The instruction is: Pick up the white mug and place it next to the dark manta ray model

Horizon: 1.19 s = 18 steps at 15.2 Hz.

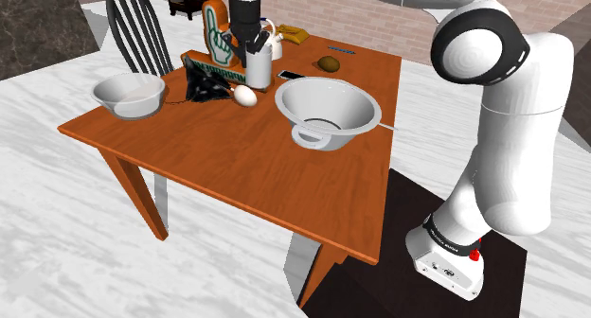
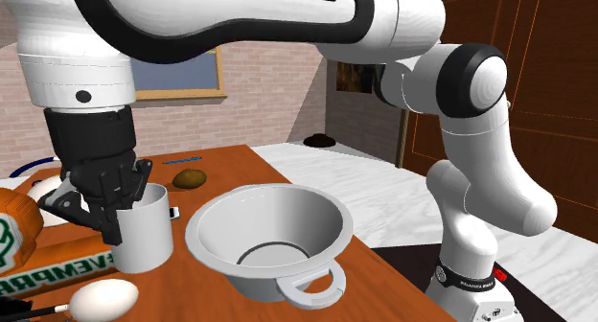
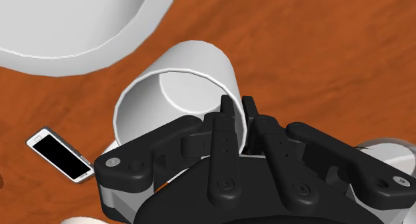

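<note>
The white mug [image 1: 259,72] is upright at the far side of the brown table [image 1: 237,165]. The black gripper [image 1: 256,44] comes down from above and pinches the mug's wall at the rim, with one finger inside and one outside. The dark manta ray [image 1: 202,84] lies just beside the mug, on the shoulder view's left. A white egg [image 1: 244,96] lies near both, a little nearer. A big white bowl [image 1: 327,103] sits to the mug's right in that view. A phone [image 3: 60,155] lies flat close to the mug.
</note>
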Each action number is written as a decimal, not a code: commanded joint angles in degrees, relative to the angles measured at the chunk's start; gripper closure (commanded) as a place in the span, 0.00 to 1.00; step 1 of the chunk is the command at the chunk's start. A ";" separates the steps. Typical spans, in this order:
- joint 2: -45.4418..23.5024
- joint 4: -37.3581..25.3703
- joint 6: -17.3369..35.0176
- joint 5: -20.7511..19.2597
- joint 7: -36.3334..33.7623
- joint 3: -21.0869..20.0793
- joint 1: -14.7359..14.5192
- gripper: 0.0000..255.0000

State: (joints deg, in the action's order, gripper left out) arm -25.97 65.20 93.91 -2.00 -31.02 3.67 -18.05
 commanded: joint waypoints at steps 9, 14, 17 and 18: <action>1.85 10.52 8.69 -0.17 -0.43 -0.01 -0.14 1.00; 1.89 14.43 12.56 -0.21 -0.63 -0.02 -0.17 1.00; 1.73 16.50 14.78 -0.24 -0.74 -0.03 -0.18 1.00; 1.65 17.15 15.51 -0.24 -0.77 -0.03 -0.18 1.00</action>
State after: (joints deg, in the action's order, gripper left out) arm -24.12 82.01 108.84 -2.25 -31.74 3.64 -18.22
